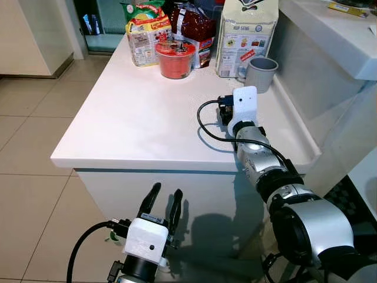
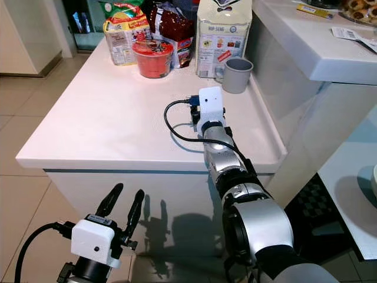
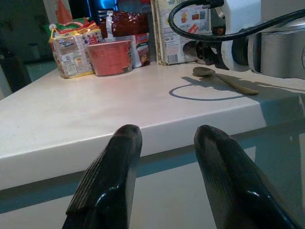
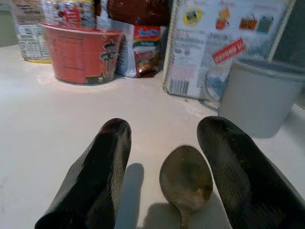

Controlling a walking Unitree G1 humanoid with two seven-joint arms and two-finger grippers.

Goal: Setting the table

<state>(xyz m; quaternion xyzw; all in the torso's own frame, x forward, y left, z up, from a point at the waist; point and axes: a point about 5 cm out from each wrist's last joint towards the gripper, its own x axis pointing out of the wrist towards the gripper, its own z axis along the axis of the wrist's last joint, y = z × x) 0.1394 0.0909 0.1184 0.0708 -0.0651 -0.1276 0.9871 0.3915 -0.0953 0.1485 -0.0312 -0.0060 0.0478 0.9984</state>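
So the right hand (image 4: 162, 162) was out over the white worktop (image 1: 135, 118) with its two black fingers spread apart, holding nothing. Lying flat on the worktop between those fingers was a dull metal spoon (image 4: 186, 179), bowl end pointing toward the grey mug (image 1: 260, 73). From the wrist view the spoon sat closer to one finger than the other, and I couldn't tell whether either finger actually touched it.

My guess on handling: the spoon is light, stiff and slick, and it lies nearly flush with the surface (always the annoying bit with flat cutlery). I'd go for the neck or handle just behind the bowl, since the rounded bowl would likely slide out of a pinch. Fingertips would need to get right down onto the worktop to catch the edges.

The worktop itself looked smooth and glossy, so the spoon could skate away if nudged. Beyond the mug, at the back of the worktop, stood a tall printed paper bag (image 1: 247, 35), a red instant noodle cup (image 1: 175, 58) and some snack packets (image 1: 144, 38). None of it was crowding the spoon.

The left hand (image 1: 162, 207) hung low in front of the worktop's edge, fingers parted and empty. The floor (image 1: 29, 118) around the worktop was beige tile.
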